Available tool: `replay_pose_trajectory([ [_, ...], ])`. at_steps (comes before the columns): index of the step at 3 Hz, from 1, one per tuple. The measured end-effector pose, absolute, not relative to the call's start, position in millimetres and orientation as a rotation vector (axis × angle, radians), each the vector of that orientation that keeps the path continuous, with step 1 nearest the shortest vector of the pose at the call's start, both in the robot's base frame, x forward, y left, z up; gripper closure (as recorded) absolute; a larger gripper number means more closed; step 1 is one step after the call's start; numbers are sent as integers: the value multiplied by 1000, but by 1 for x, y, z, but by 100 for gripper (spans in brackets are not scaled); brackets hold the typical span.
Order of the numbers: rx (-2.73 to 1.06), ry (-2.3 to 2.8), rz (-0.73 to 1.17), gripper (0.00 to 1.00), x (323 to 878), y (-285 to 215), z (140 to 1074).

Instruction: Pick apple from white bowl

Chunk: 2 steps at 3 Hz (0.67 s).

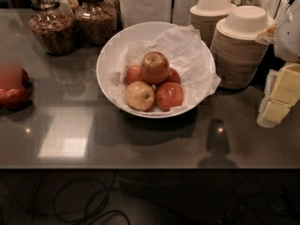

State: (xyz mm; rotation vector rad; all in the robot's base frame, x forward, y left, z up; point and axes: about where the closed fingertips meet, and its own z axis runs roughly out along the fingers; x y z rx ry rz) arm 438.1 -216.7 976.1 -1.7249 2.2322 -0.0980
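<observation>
The white bowl (pixel 110 55) sits on the dark counter, centre back, lined with crumpled white paper (pixel 187 50). The apple (pixel 155 67), large and red-orange with yellow-green streaks, lies on top of the pile with its stem dimple up. Below it are a paler yellow apple (pixel 139 95) and a red apple (pixel 169 95), and two smaller red apples (pixel 132 74) are partly hidden behind. My gripper is partly in view at the right edge. A white rounded shape (pixel 288 36) at the right edge could be part of my arm.
Two stacks of beige disposable bowls (pixel 239 46) stand right of the white bowl. Glass jars (pixel 96 15) stand at the back left. Red fruit (pixel 14 95) lies at the left edge. My gripper's yellow fingers hang over the counter at the right edge. The counter's front edge (pixel 140 168) runs across below.
</observation>
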Motion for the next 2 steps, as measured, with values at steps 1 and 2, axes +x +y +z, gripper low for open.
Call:
replay_pose_trajectory([
  [1,-1725,2232,-98,0,438,-217,976],
  [2,-1729,2178,-57,0,450,-203,975],
])
